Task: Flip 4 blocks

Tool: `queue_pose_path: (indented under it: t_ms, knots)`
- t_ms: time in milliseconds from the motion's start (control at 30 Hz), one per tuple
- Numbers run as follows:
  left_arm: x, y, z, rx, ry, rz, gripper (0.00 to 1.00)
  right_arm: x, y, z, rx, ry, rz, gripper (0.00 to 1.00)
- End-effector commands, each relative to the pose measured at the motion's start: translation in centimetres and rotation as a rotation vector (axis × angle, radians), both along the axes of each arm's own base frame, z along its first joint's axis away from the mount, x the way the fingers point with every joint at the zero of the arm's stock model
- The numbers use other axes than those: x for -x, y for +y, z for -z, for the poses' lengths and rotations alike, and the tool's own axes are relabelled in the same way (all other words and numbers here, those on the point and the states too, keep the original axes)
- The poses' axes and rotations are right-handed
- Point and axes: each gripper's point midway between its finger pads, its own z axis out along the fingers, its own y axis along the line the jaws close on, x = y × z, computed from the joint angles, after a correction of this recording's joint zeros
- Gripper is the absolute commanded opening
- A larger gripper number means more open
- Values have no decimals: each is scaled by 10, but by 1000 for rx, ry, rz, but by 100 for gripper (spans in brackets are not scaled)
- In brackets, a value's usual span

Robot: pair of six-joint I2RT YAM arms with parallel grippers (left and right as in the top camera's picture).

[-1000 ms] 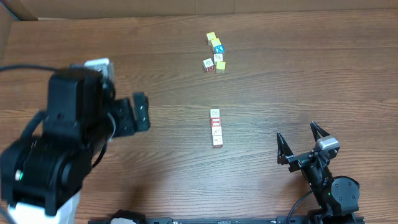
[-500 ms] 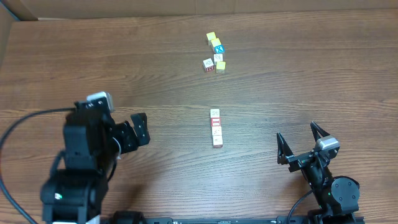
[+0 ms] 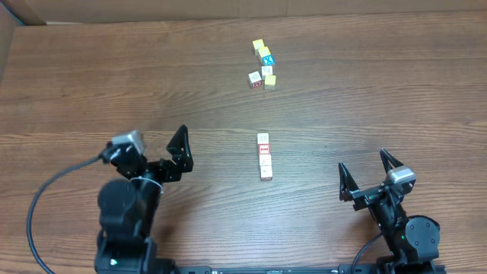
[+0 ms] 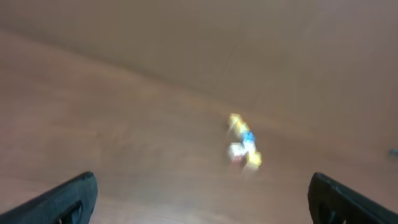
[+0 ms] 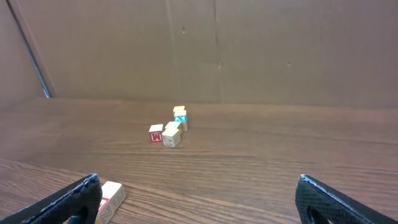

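Overhead and wrist views of the flipping task. The four blocks (image 3: pixel 264 156) lie in one short row at the middle of the desk (image 3: pixel 380 91), touching end to end, with white and red-framed faces up. The left gripper (image 4: pixel 202 180) is fully spread and holds nothing; it sits well to the left of the row. The right gripper (image 3: pixel 363 161) is likewise wide apart and empty, near the front edge and to the right of the row. We see neither gripper in contact with any block.

From these faces alone we cannot tell whether any block has been turned. We judge that no flip is in hand, so either all four remain or all are done.

A separate cluster (image 3: pixel 263 65) of small cubes, some yellow-topped and one blue, sits well beyond the row. The desk is brown with a wood grain and otherwise bare. A plain brown wall (image 5: pixel 280 50) closes the far side. The left wrist view is blurred.
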Motion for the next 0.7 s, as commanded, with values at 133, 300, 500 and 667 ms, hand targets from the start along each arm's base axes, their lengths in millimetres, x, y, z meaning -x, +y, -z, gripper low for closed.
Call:
queue_pose_path:
  t_ms: [133, 300, 500, 667]
  knots:
    - [11, 6, -12, 53, -254, -18, 100, -1, -1, 2, -6, 1, 5, 100]
    - [20, 16, -6, 74, -334, -51, 100, -1, -1, 2, -6, 1, 5, 100]
    - [27, 20, 16, 73, -360, -66, 100, -1, -1, 2, -6, 1, 5, 100]
    - [28, 22, 32, 71, -344, -75, 100, -1, -1, 2, -6, 1, 5, 100]
